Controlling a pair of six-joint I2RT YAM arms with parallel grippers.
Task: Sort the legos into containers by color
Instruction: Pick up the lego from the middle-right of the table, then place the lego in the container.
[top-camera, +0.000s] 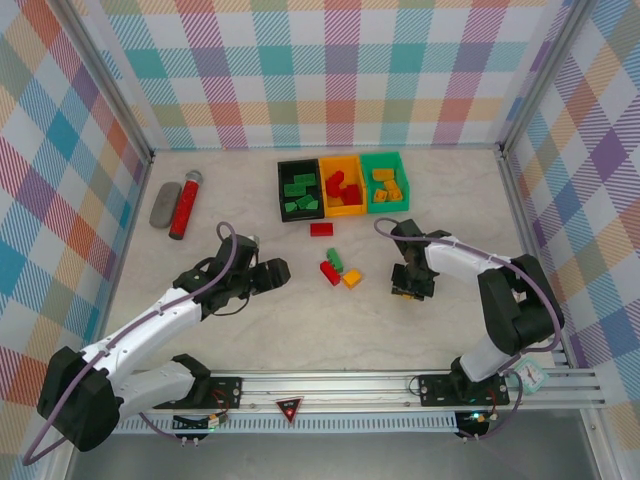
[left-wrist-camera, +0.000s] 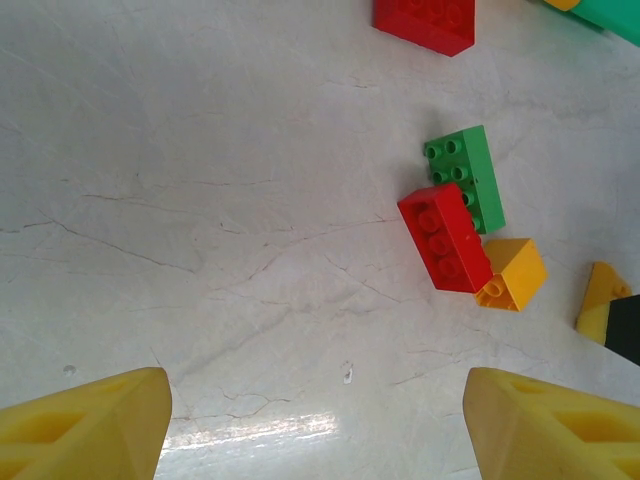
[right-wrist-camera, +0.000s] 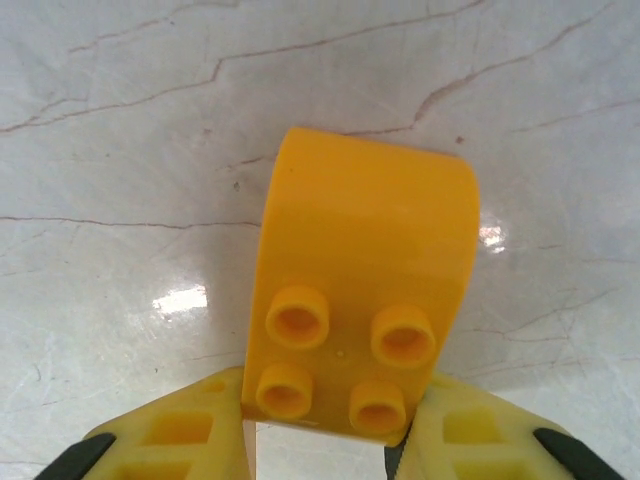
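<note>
The yellow-orange plastic brick with a rounded end and four studs (right-wrist-camera: 365, 290) is pinched at its studded end by the right gripper (right-wrist-camera: 325, 425), on the near side of the green rectangular plastic bin (top-camera: 384, 157). Its long axis points away from the fingers. The left gripper (left-wrist-camera: 315, 410) gapes empty, farther from that bin.

Pastel plaid of pink, teal, yellow and purple across the walls (top-camera: 340, 70), pale marble with fine reddish-brown veins for the table (left-wrist-camera: 200, 200), a black container (top-camera: 297, 165), an orange container (top-camera: 341, 161) and a green container (top-camera: 381, 157) (each one solid colour), plus a red lego (left-wrist-camera: 445, 237), a green lego (left-wrist-camera: 468, 175) and a yellow-orange lego (right-wrist-camera: 365, 230).
</note>
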